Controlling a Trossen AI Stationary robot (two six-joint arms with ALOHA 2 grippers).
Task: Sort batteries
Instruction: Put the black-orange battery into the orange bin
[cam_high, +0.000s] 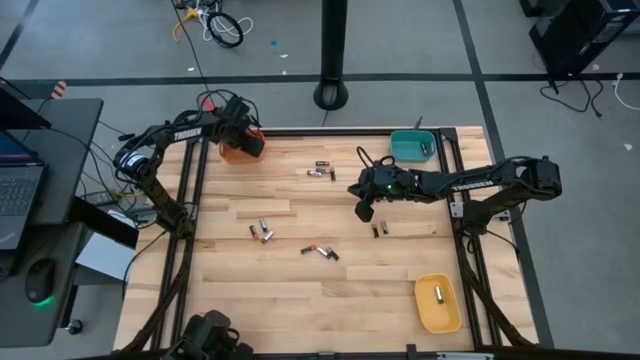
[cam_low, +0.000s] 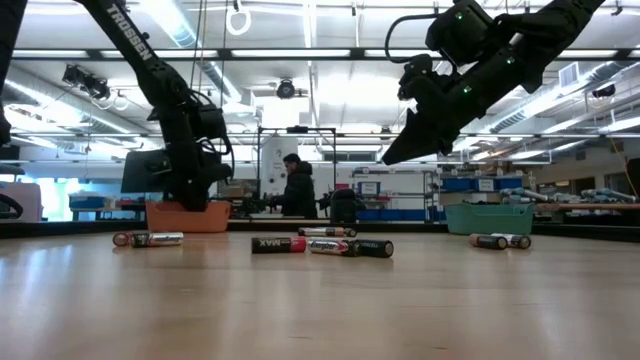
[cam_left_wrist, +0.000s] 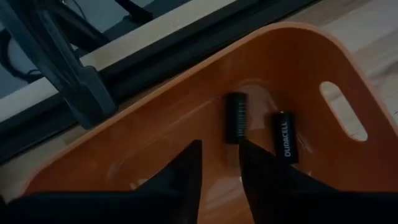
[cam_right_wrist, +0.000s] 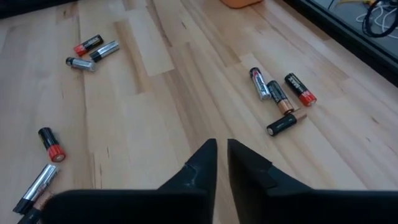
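Batteries lie scattered on the wooden table: a cluster at the far middle, a pair, a group and two near my right gripper. My left gripper hangs open over the orange bin at the table's far left. Two black batteries lie on the bin's floor just beyond its fingertips. My right gripper hovers above the table's right middle, tilted down, its fingers a narrow gap apart with nothing between them.
A teal bin stands at the far right corner. A yellow bin at the near right holds one battery. Black frame rails run along the table's edges. A person stands far off in the room behind.
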